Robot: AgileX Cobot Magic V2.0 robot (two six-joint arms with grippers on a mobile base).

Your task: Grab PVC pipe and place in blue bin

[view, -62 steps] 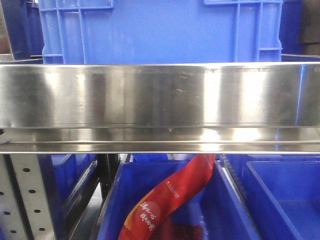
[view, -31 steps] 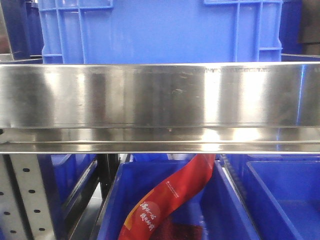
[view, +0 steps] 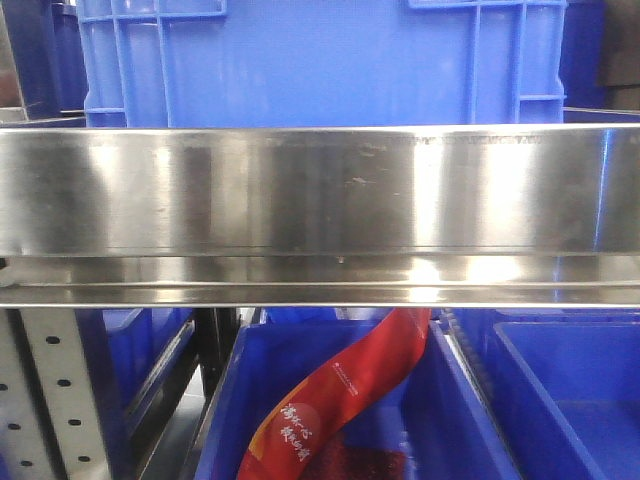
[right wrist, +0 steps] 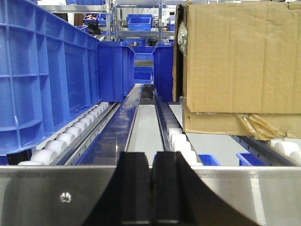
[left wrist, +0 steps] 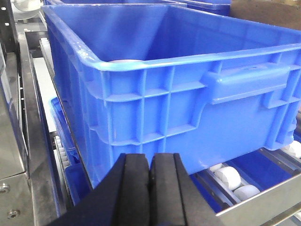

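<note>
No PVC pipe shows clearly. A pale rounded edge peeks over the near rim inside the large blue bin; I cannot tell what it is. That bin stands on a roller shelf, and my left gripper sits shut and empty just in front of its ribbed wall. My right gripper is also shut and empty, low behind a steel rail and facing down a shelf lane. Neither gripper appears in the front view, where a blue bin stands on the upper shelf.
A wide steel shelf beam crosses the front view. Under it a lower blue bin holds a red packet. A cardboard box stands on the right, a blue crate on the left above white rollers.
</note>
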